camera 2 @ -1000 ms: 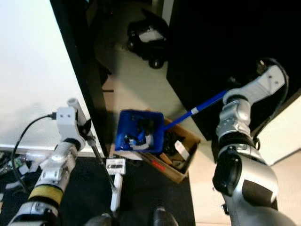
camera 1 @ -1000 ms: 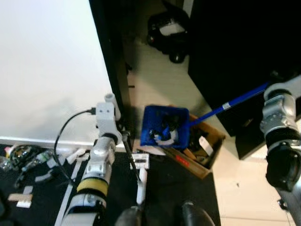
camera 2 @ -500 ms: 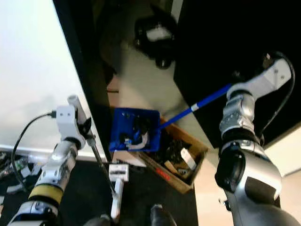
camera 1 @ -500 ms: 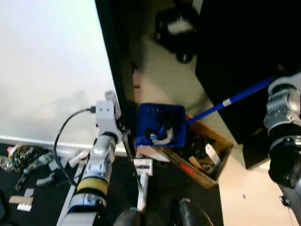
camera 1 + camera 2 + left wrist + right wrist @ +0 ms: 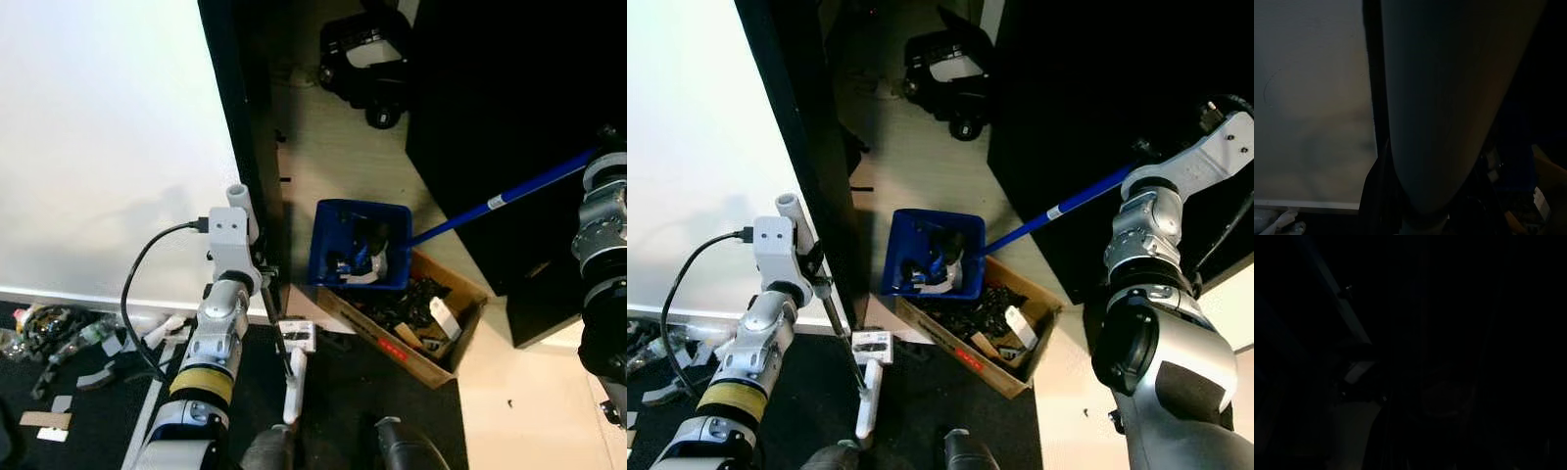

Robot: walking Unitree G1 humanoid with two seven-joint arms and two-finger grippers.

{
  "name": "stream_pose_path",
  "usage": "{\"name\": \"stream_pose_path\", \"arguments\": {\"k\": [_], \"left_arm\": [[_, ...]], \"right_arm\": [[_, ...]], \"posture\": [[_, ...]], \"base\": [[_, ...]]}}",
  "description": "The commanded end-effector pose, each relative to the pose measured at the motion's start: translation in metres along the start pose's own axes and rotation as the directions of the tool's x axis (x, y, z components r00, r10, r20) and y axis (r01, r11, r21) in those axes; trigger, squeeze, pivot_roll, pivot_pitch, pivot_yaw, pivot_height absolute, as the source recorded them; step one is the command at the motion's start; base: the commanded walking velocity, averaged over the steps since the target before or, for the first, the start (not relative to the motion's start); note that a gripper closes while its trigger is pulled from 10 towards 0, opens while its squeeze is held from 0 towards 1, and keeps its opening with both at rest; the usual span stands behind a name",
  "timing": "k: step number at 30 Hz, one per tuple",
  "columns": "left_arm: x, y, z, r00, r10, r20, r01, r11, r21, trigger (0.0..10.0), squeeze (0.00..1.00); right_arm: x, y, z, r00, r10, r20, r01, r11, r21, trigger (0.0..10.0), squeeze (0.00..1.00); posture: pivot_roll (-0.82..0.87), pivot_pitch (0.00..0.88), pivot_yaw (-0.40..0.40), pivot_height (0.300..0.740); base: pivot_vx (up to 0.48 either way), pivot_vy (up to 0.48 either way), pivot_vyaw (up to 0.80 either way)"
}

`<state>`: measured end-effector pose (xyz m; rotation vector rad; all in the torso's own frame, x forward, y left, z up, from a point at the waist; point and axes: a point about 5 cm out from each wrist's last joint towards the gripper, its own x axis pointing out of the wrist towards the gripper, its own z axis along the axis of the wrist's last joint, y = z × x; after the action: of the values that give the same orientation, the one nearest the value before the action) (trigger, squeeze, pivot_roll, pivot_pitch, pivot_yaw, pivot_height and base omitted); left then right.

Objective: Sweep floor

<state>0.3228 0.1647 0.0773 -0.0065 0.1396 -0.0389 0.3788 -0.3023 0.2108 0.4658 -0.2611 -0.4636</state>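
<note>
Blue dustpan (image 5: 359, 245): full of debris, held tipped over the cardboard box (image 5: 416, 321) on the floor.
Dustpan handle (image 5: 1058, 209): long axis slants up toward the right arm, the nearer one.
Right claw: closed on the dustpan handle.
Left claw (image 5: 818, 284): pinching the thin broom stick (image 5: 844, 345).

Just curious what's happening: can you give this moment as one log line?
task: sweep floor | right arm: holds blue dustpan full, above box | left arm: broom on mat

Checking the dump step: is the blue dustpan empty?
No, the dustpan holds dark and white debris above the cardboard box.
</note>
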Motion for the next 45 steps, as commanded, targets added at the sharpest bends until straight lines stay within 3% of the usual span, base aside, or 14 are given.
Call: {"name": "stream_pose_path", "arguments": {"k": [1,5,35,45], "left_arm": [[-0.003,-0.003,-0.0073,1.0,-0.005,-0.027,0.005,1.0,0.008,10.0,0.0],[-0.0038,0.0,-0.0079,1.0,0.014,-0.023,-0.015,0.999,-0.029,10.0,0.0],[-0.0115,0.0042,-0.0116,1.0,0.023,-0.02,-0.023,1.0,-0.005,10.0,0.0],[-0.0104,0.005,-0.0086,1.0,0.021,-0.013,-0.021,1.0,-0.003,10.0,0.0]], "right_arm": [[0.0049,0.0019,0.0174,0.998,0.009,0.067,-0.01,1.0,0.008,10.0,0.0],[0.0051,0.002,0.0183,0.997,0.011,0.073,-0.01,1.0,-0.011,10.0,0.0],[0.0054,0.0086,0.0191,0.996,0.026,0.089,-0.019,0.997,-0.07,10.0,0.0],[0.0049,0.0058,0.0206,0.994,0.005,0.109,0.011,0.989,-0.147,10.0,0.0]], "posture": [[-0.01,0.064,-0.036,0.74],[-0.01,0.065,-0.037,0.74],[0.01,0.07,-0.048,0.74],[0.01,0.08,-0.043,0.74]], "base": [[0.0,-0.48,0.0],[0.0,-0.12,0.0],[0.0,0.0,0.0],[0.0,0.0,0.0]]}}
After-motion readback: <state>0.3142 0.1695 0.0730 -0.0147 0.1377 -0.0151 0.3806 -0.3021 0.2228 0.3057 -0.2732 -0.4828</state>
